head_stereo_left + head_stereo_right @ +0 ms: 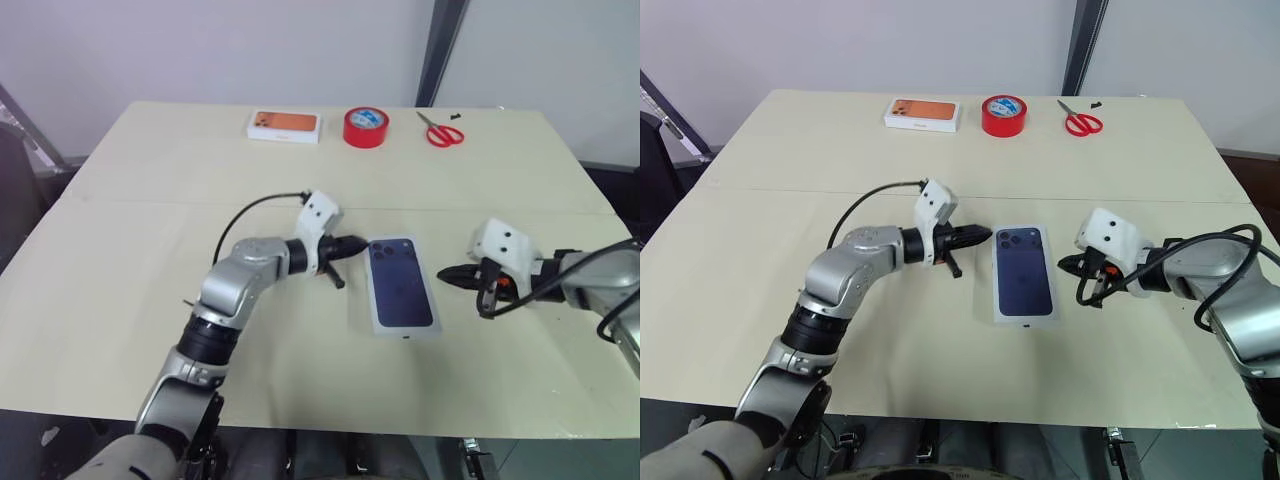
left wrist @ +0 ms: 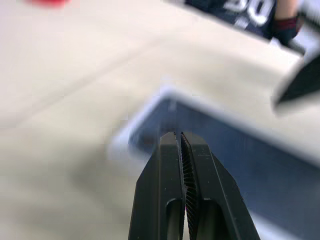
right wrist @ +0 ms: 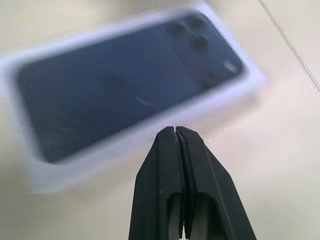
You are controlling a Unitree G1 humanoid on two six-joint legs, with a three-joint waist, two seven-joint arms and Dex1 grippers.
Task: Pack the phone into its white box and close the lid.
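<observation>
lid [image 1: 402, 286] on table, left gripper [image 1: 358, 243], right gripper [image 1: 446, 272] pinched empty beside it

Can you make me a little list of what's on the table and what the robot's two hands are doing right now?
table: beige top
middle: white box with the lid on, dark-blue phone picture facing up
left gripper: jaws shut, empty, beside the lid's left edge near its far corner
right gripper: jaws shut, empty, just right of the lid
far edge: white box printed with an orange phone, red tape roll, red scissors
task state: box looks closed
</observation>
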